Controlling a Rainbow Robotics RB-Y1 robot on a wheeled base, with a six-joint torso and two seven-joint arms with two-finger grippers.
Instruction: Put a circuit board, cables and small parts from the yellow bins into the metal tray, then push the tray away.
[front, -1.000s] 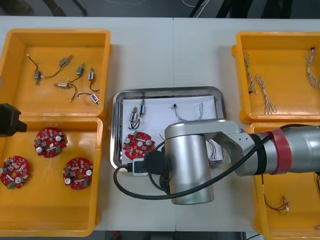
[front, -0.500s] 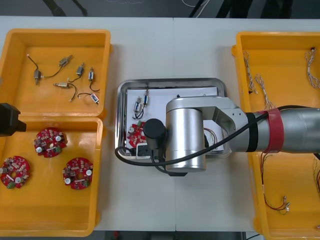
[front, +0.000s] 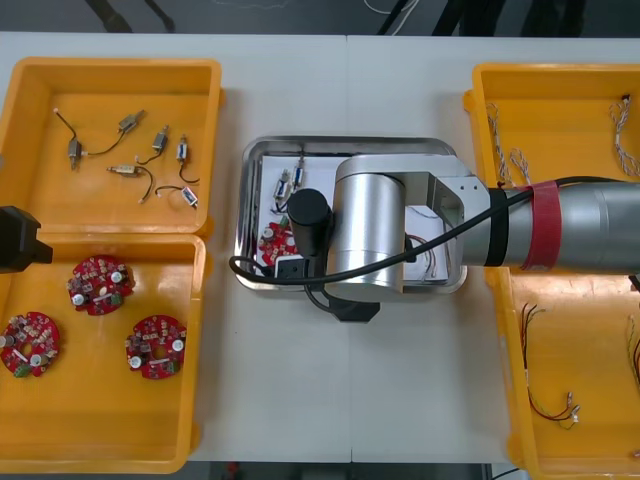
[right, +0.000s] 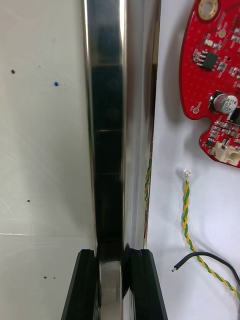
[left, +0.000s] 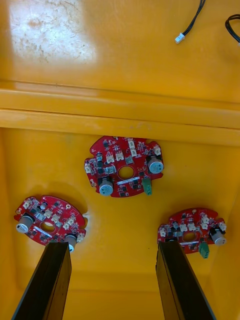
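I see the light table (front: 290, 400) with two yellow bins on each side. The near left bin (front: 100, 440) holds three round red circuit boards (front: 98, 284), and the far left bin (front: 110, 80) holds small metal parts (front: 130, 122) with short wires. The far right bin (front: 560, 90) holds twisted cables (front: 622, 140), and the near right bin (front: 600, 420) holds thin cables (front: 570, 405). My right arm (front: 370, 225) lies across the metal tray (front: 350, 144), which sits between the bins, about level with the far ones. On its white inside lie one circuit board (right: 215, 75), a twisted yellow and green cable (right: 189, 220), a black cable (right: 210, 257) and, at the far left, more small parts (front: 285, 188). The right gripper (right: 111, 255) is closed on the tray's near rim, one finger on each side. The left gripper (left: 112, 245) hangs above the three boards with its fingers apart, holding nothing.
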